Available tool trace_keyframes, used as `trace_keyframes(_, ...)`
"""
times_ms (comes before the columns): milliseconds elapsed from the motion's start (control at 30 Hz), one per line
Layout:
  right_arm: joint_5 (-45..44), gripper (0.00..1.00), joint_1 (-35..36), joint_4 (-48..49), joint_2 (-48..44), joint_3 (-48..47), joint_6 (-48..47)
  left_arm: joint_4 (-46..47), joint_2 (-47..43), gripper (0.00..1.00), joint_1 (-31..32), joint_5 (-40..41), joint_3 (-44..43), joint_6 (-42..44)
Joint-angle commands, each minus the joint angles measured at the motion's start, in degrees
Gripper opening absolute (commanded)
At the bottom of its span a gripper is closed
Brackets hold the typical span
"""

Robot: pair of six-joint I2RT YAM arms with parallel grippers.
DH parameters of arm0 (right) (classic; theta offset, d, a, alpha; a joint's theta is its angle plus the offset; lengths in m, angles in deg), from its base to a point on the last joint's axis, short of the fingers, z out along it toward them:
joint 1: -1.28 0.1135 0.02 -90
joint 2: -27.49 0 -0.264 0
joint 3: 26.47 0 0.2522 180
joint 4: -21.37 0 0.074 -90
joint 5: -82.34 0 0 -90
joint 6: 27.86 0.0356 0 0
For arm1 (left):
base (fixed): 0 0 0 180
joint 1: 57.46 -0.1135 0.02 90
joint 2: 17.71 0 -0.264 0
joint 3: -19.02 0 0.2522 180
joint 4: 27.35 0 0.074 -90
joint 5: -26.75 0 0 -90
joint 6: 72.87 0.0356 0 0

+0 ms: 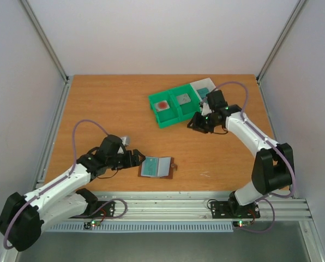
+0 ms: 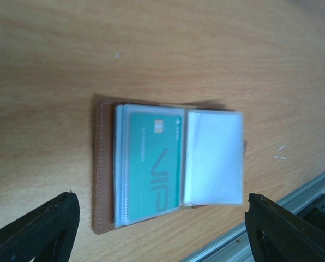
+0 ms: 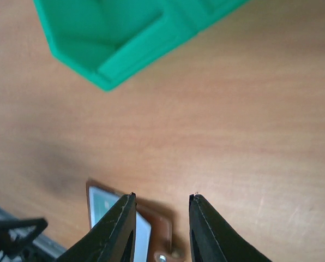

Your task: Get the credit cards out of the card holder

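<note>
Unpinned, the flat brown leather card holder [image 2: 100,164] may slide with its teal plastic credit card [image 2: 151,164]: left gripper [image 2: 161,196] gapes empty, right gripper [image 3: 162,195] part-open, empty.

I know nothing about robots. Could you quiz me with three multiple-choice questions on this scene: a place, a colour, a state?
1. Where on the table does the card holder lie? A) far left corner B) near edge, about the middle C) far right corner
2. What colour is the credit card showing in it? A) teal B) black C) yellow
3. The card holder is: A) folded shut B) lying open C) standing on edge
Answers: 1 B, the top view shows it there; 2 A, its face is teal in the left wrist view; 3 B, both panels lie flat.
</note>
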Motion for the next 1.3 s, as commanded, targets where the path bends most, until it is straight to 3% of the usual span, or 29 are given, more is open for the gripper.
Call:
trace_keyframes(0,1.4,0.28,4.6,5.0,-4.5,6.2,4.1,8.9,3.5,0.79,-0.3,-3.9,3.4,-2.7)
trace_keyframes(400,-1.2,0.26,20.9,13.5,-9.6,15.2,11.8,19.3,15.4,0.5,-0.4,-8.7,4.8,-3.5)
trace_keyframes(633,-2.2,0.25,28.1,17.6,-6.7,16.1,14.7,21.7,19.3,0.37,-0.4,-9.0,5.7,-4.1)
trace_keyframes(900,-2.9,0.23,32.6,22.3,-0.7,16.6,16.2,25.4,21.7,0.26,-0.4,-10.3,7.4,-5.6)
trace_keyframes(1267,-3.7,0.2,32.9,27.7,4.5,20.9,16.3,24.9,20.9,0.15,-0.3,-12.9,9.1,-9.5)
